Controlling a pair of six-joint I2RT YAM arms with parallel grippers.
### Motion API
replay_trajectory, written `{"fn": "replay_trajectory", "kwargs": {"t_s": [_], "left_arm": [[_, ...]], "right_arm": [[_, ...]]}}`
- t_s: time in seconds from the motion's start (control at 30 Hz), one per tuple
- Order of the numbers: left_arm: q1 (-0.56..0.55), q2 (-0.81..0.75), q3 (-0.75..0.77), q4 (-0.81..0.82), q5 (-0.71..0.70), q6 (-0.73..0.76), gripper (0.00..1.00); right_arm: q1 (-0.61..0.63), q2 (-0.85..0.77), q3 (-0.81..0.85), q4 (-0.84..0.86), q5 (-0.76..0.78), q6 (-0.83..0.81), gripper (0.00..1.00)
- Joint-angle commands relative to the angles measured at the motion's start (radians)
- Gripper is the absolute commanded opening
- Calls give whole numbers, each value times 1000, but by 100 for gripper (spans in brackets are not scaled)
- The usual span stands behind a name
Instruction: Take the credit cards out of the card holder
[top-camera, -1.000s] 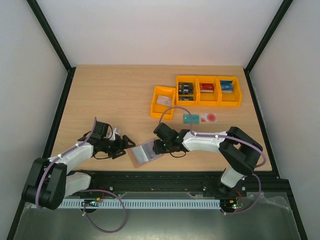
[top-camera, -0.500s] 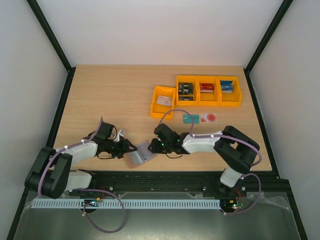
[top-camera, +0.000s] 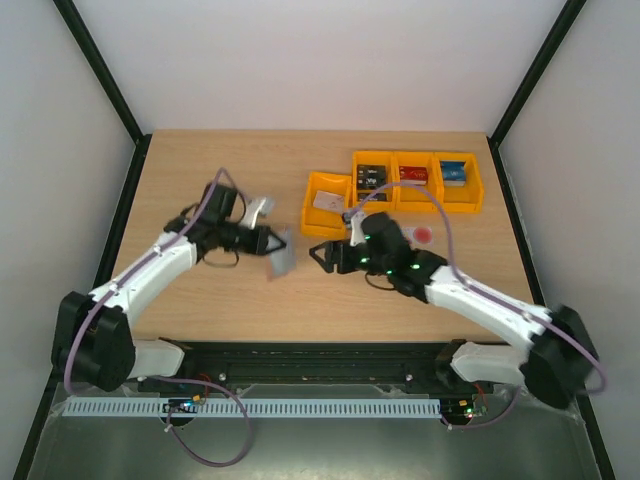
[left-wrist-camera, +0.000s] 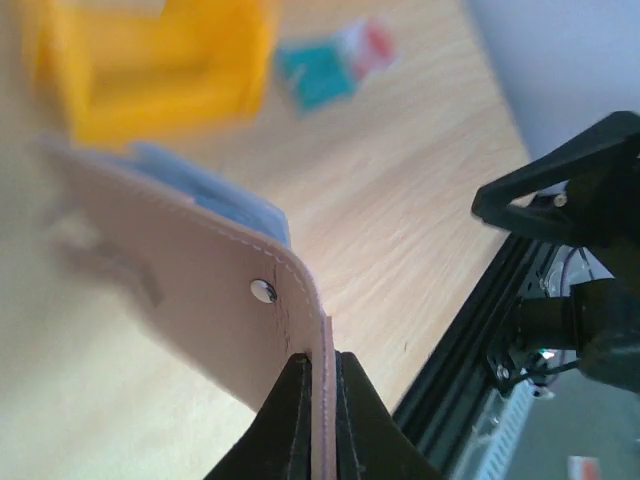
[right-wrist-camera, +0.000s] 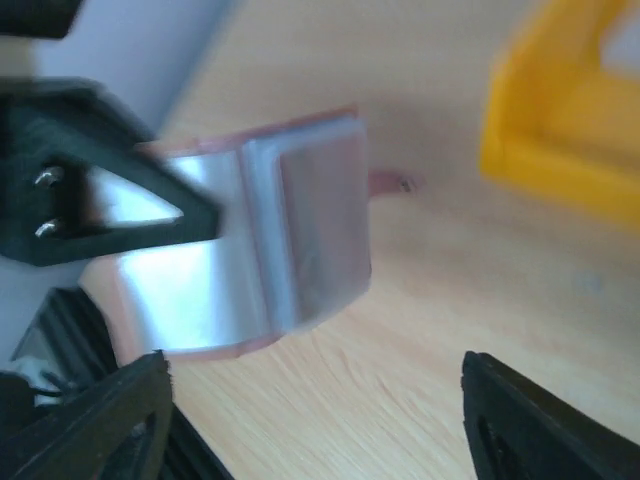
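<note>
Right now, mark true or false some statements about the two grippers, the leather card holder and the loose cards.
1. The left gripper is shut on the flat pinkish-brown leather card holder. True.
2. The right gripper grips the holder too. False: it is open, apart from it.
3. The holder lies flat on the wooden table. False: it is held up on edge.
4. A teal card and a red-and-white card lie on the table outside the orange plastic bins. True.
5. There are two such bins. False: four.
</note>
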Motion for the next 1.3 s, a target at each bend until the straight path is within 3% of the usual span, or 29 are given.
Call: {"fn": "replay_trajectory", "kwargs": {"t_s": [0.0, 0.13, 0.3, 0.43, 0.63, 0.87, 1.0, 1.1, 1.27], "left_arm": [[-44, -7, 320, -280, 17, 457, 2], [-45, -6, 563, -503, 39, 725, 2], [-46, 5, 842, -705, 33, 887, 2], [-67, 3, 965, -747, -1, 855, 2], [-95, 10, 1018, -762, 26, 816, 2], [-100, 14, 1050, -767, 66, 806, 2], [-103, 24, 1049, -757, 73, 782, 2], [-103, 34, 1055, -727, 58, 740, 2], [-103, 38, 1058, -706, 30, 706, 2]], "right_arm": [[-45, -241, 85, -79, -43, -280, 83], [-53, -367, 152, -61, -74, -407, 99], [-55, -320, 313, -161, -145, -564, 99], [-55, -291, 366, -183, -133, -619, 99], [-55, -243, 376, -128, -186, -588, 98], [-55, -216, 364, -114, -133, -546, 79], [-54, -182, 355, -53, -219, -477, 79], [-52, -165, 349, -49, -259, -476, 85], [-52, -214, 248, -35, -237, -508, 93]]}}
